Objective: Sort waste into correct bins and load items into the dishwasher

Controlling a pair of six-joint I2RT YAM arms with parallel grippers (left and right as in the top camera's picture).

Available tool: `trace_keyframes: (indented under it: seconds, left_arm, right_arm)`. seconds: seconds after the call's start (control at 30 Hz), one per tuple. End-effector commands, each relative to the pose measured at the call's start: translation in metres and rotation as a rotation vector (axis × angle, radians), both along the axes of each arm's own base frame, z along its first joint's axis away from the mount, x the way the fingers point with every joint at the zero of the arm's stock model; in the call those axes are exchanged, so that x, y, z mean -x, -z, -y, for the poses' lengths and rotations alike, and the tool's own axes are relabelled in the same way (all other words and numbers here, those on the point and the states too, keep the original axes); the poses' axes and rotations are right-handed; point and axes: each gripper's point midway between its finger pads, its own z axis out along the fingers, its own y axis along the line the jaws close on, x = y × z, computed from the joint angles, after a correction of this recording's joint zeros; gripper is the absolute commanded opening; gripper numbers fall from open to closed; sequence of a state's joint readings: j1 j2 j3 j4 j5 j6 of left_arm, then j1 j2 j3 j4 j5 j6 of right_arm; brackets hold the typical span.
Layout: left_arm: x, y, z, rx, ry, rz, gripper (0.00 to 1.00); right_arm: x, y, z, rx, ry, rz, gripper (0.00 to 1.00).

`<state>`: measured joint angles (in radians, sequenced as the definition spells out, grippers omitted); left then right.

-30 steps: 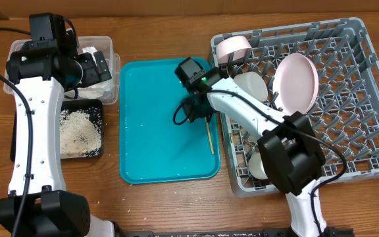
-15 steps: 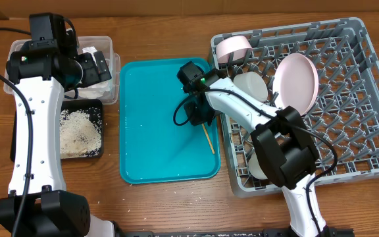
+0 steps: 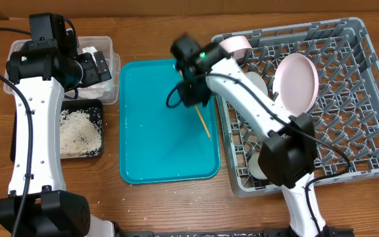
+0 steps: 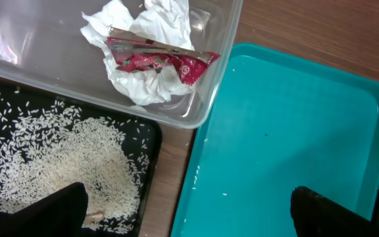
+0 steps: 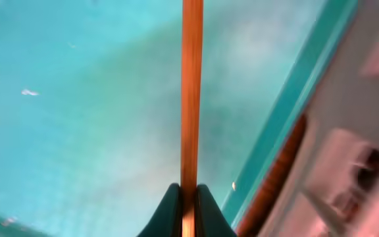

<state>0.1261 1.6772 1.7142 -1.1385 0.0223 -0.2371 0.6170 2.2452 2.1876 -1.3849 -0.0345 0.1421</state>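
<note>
Your right tool (image 5: 188,197) is pinching one chopstick (image 5: 191,99), which slants over the teal tray (image 3: 156,151) just beside the dish rack (image 3: 354,138). Your left tool (image 4: 189,214) is spread wide. The rice (image 4: 64,158) is in the black tray (image 4: 147,131). The red wrapper (image 4: 156,59) lies on the napkin (image 4: 147,89) in the clear tub (image 4: 209,112), and its print is unreadable. The plate (image 3: 296,80) stands tilted in the rack.

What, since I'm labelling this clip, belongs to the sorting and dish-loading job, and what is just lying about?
Job: chopstick in the right tool; plate and bowls in the grey rack; wrapper and napkin in the clear tub; rice in the black tray.
Lying about: teal tray; wooden table.
</note>
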Motion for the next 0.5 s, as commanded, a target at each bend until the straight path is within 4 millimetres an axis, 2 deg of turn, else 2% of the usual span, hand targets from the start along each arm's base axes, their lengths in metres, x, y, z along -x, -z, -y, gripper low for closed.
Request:
trace_keyframes:
  seconds: [0.0, 0.07, 0.13, 0.2, 0.3, 0.4, 0.47]
  left_arm:
    - [-0.001, -0.009, 0.0, 0.0, -0.012, 0.024, 1.0]
    - [-0.001, -0.009, 0.0, 0.0, -0.012, 0.023, 1.0]
    - [-0.001, -0.009, 0.0, 0.0, -0.012, 0.023, 1.0]
    - [-0.001, -0.009, 0.0, 0.0, -0.012, 0.023, 1.0]
    - [-0.001, -0.009, 0.0, 0.0, -0.012, 0.024, 1.0]
    - [-0.001, -0.009, 0.0, 0.0, -0.012, 0.024, 1.0]
    - [-0.001, -0.009, 0.0, 0.0, -0.012, 0.023, 1.0]
  right_arm:
    - [-0.017, -0.078, 0.018, -0.046, 0.034, 0.157, 0.04]
    - [-0.02, -0.094, 0.038, -0.017, 0.07, 0.172, 0.04]
    - [-0.023, -0.096, 0.058, 0.018, 0.106, 0.164, 0.04]
    - [-0.024, -0.09, 0.088, 0.06, 0.161, 0.118, 0.04]
    - [-0.025, -0.078, 0.116, 0.095, 0.211, 0.061, 0.04]
    - [-0.025, -0.064, 0.133, 0.121, 0.234, 0.018, 0.04]
    - [-0.024, -0.054, 0.137, 0.135, 0.223, -0.005, 0.04]
